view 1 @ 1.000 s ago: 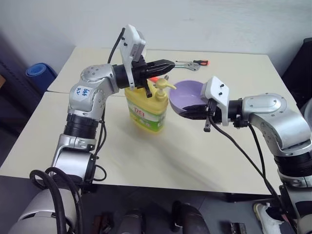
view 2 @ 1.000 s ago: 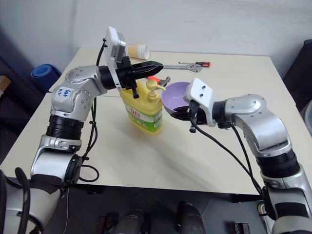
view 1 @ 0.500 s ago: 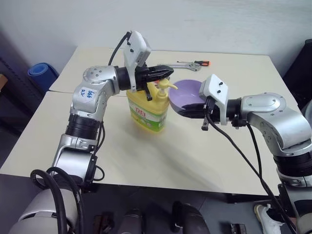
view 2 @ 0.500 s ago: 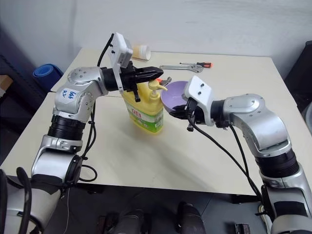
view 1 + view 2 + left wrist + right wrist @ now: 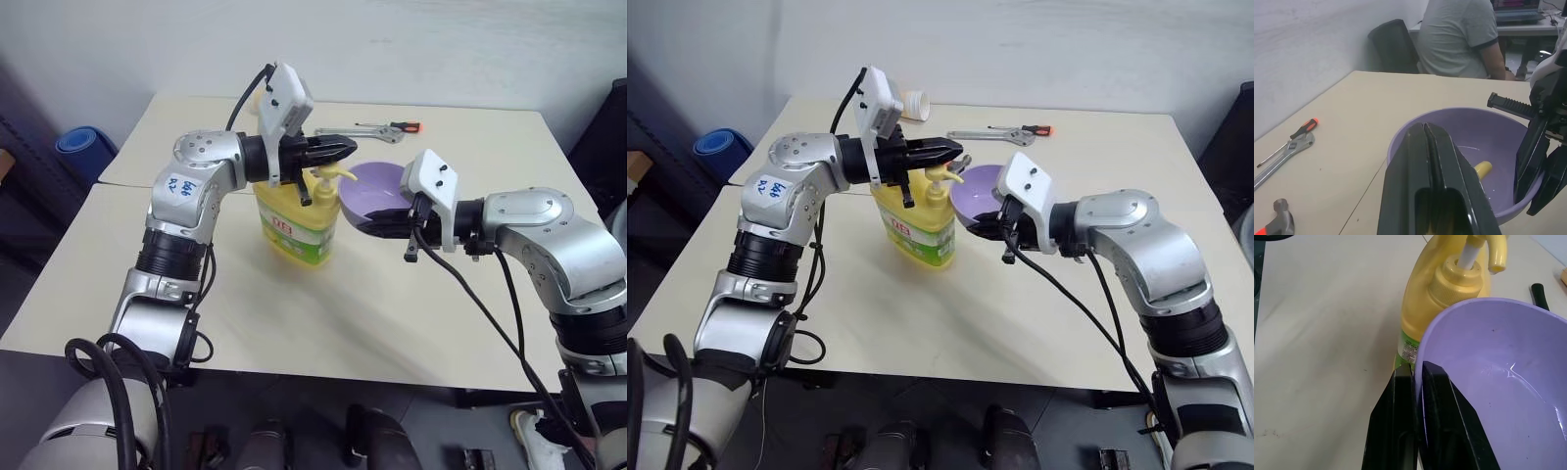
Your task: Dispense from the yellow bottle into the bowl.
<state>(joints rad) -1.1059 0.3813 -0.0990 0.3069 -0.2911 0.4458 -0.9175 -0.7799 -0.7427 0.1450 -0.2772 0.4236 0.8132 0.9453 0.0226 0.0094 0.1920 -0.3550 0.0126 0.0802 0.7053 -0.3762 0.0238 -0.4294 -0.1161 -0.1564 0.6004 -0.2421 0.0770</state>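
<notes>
- My left gripper (image 5: 338,149) is clenched with nothing between the fingers; it hangs level directly over the pump head of the yellow bottle (image 5: 294,217).
- The yellow bottle stands upright on the table (image 5: 294,313), near its middle, with its spout (image 5: 1497,257) reaching over the rim of the bowl (image 5: 377,191).
- To dispense well, I judge that I should press straight down on the pump head with the closed fingers, so the bottle does not tip.
- My right gripper (image 5: 1411,377) pinches the near rim of the bowl, one finger inside the wall and one outside, and holds the bowl just beside the bottle, under the spout.
- I should keep the bowl steady and tucked under the spout through the whole stroke; a thin wet streak already shows inside it.
- The table is pale beige and matte. At its far side lie a wrench (image 5: 358,134) and a red-handled screwdriver (image 5: 397,126).
- Left of the table, on the floor, sits a blue roll (image 5: 83,147).
- Behind the table, a person (image 5: 1459,36) in a grey shirt sits beside a dark chair (image 5: 1393,46).
</notes>
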